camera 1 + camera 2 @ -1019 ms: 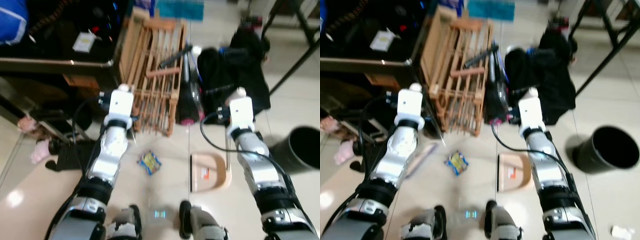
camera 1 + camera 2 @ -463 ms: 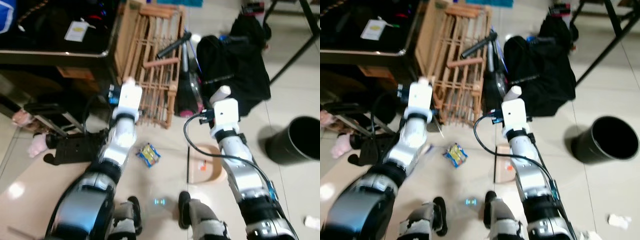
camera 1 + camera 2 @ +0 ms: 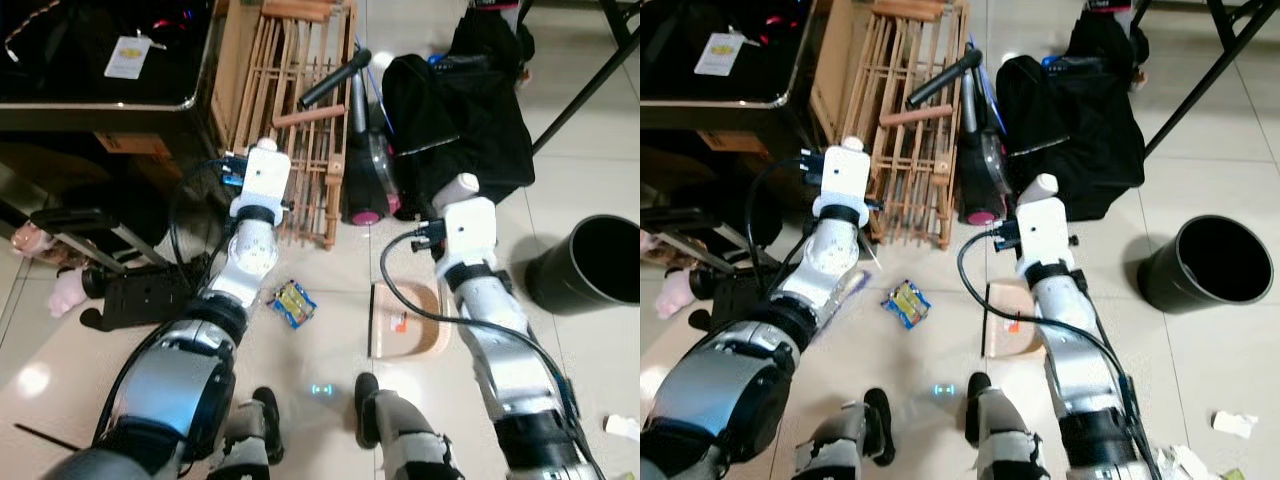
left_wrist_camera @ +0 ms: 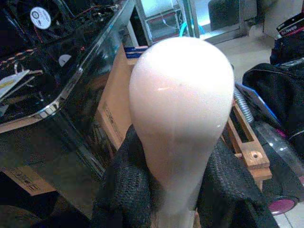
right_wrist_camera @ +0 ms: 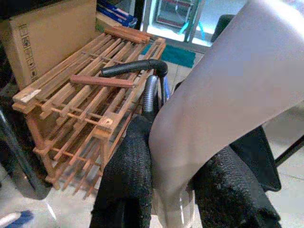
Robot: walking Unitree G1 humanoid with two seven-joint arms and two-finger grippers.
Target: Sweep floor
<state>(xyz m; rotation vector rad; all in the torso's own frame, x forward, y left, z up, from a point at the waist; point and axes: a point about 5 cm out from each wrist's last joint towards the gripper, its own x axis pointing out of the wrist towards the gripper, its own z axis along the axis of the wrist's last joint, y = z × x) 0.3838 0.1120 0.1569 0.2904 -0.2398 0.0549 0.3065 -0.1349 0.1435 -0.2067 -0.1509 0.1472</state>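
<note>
My left gripper [image 4: 176, 183] is shut on the pale pink rounded top of a broom handle [image 4: 181, 99]. That handle's tip [image 3: 265, 146] pokes up above my left wrist in front of the wooden rack. My right gripper [image 5: 172, 187] is shut on the whitish dustpan handle [image 5: 228, 90]. The beige dustpan [image 3: 410, 322] rests on the tile floor under my right arm. A yellow and blue snack wrapper [image 3: 293, 303] lies on the floor between my arms, left of the pan. Pale bristles [image 3: 847, 289] show by my left forearm.
A wooden slatted rack [image 3: 300, 110], a vacuum cleaner [image 3: 362, 170] and a black bag [image 3: 460, 100] stand ahead. A black table [image 3: 100, 60] is at the left, with a black folding hand cart below. A black bin [image 3: 590, 265] stands at the right, paper scraps [image 3: 1233, 424] nearby.
The whole picture has shifted and sharpened as the camera moved. Both grippers keep hold of their handles. The dustpan and wrapper lie much as before.
</note>
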